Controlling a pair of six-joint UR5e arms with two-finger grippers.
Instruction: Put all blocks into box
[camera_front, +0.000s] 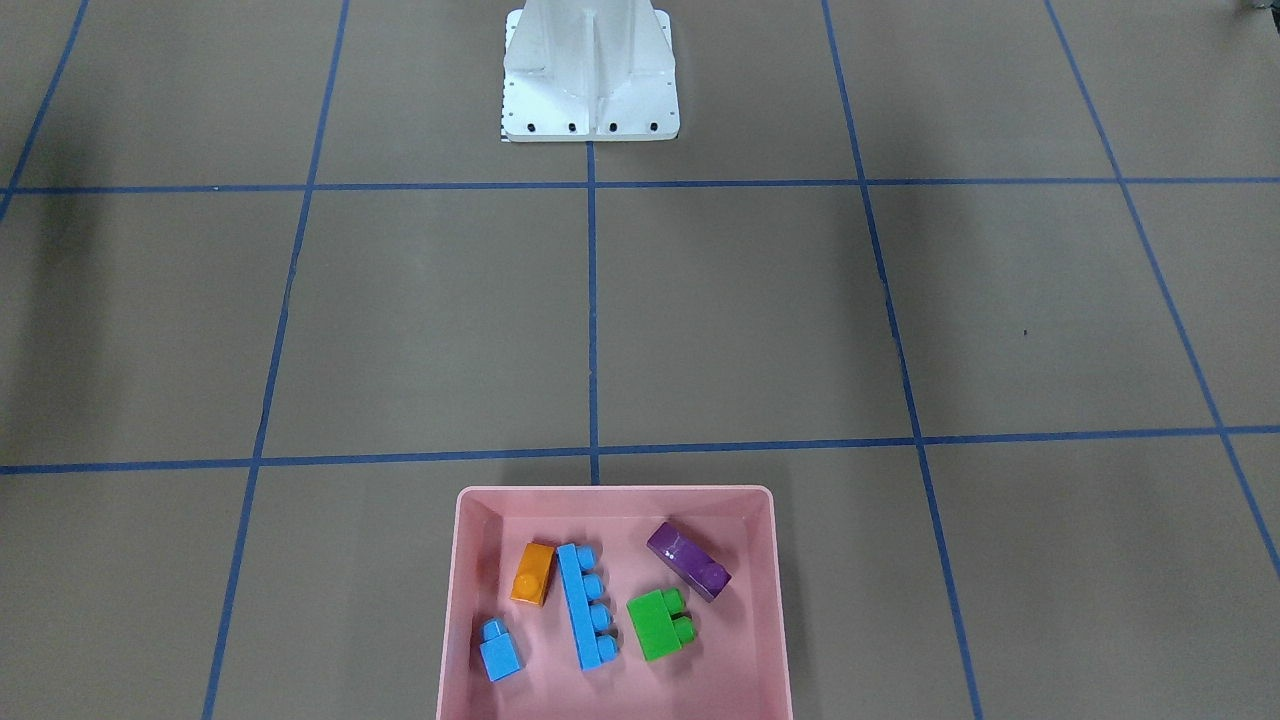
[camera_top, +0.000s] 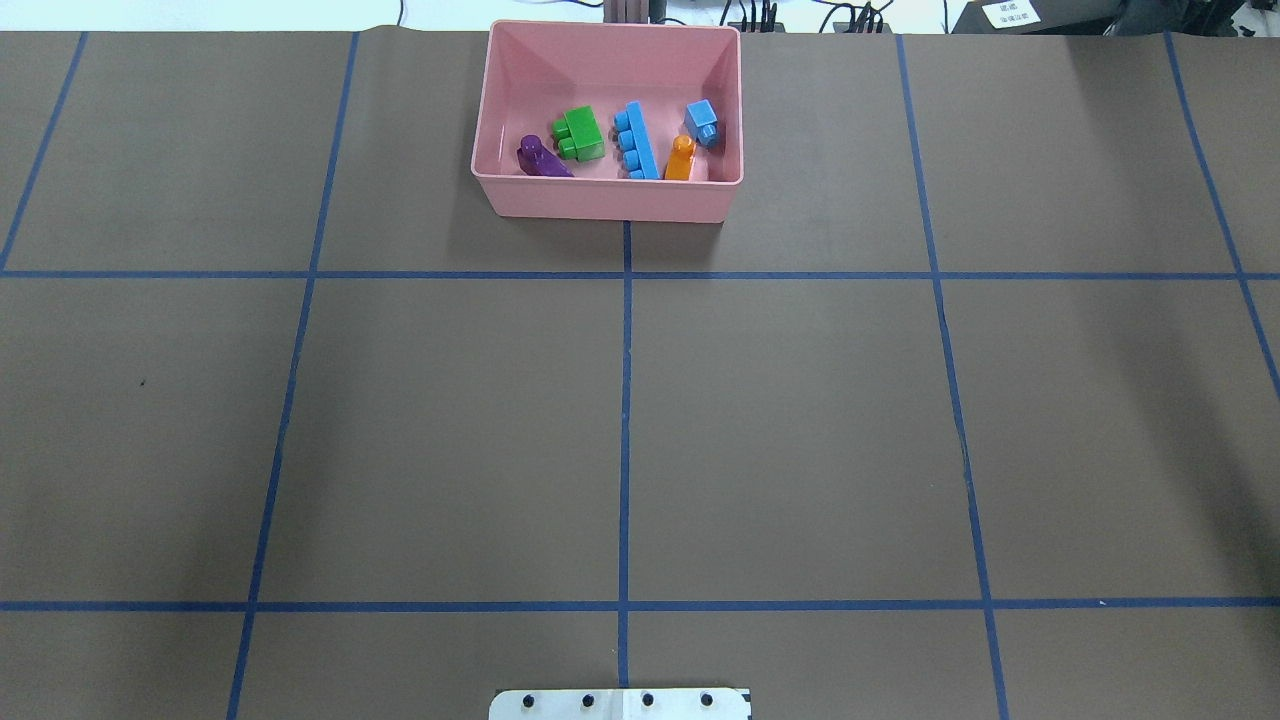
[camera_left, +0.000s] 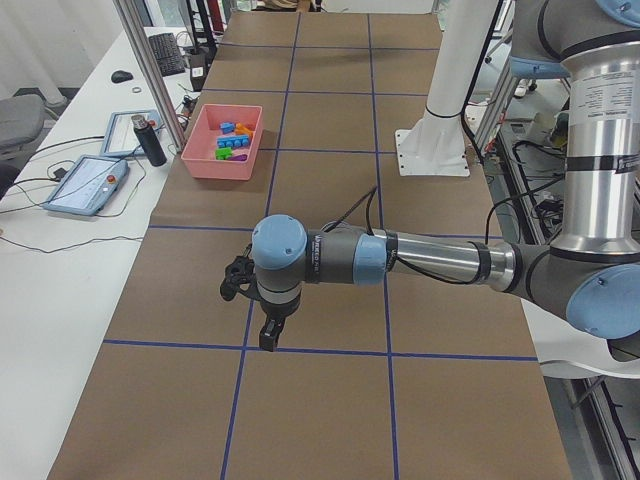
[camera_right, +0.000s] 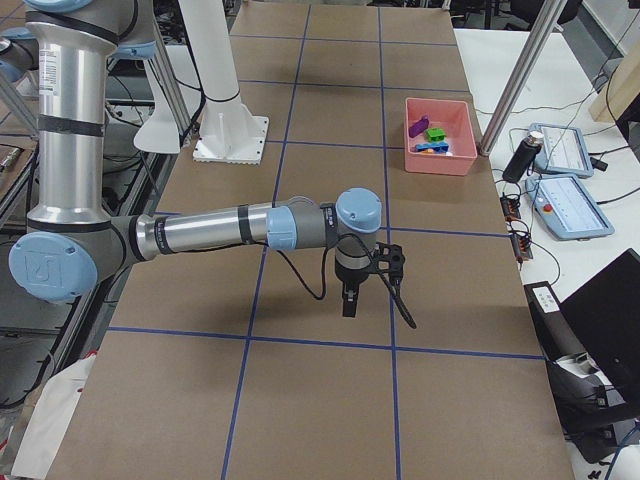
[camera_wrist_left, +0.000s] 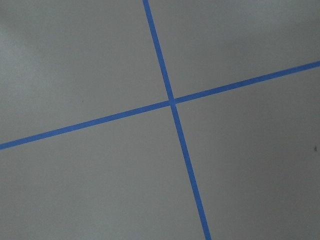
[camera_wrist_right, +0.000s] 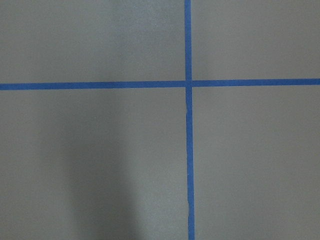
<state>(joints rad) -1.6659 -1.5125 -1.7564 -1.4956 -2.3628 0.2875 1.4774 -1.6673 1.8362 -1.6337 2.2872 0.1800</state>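
- The left claw (camera_left: 267, 338) and right claw (camera_right: 347, 305) hang over the surface (camera_front: 750, 320). I cannot tell whether either is apart or together.
- The orange block (camera_front: 532, 573), purple block (camera_front: 687, 560), green block (camera_front: 655, 625), small blue block (camera_front: 499, 650) and long blue block (camera_front: 585, 620) lie inside the pink box (camera_front: 465, 600), well apart from both claws.
- The task looks done, so no further pick seems needed.

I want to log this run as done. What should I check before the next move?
1. The orange block in the box: ok.
2. The purple block in it: ok.
3. The green block in it: ok.
4. The small blue block and blue bar in it: ok.
5. The left gripper open: cannot tell.
6. The right gripper open: cannot tell.
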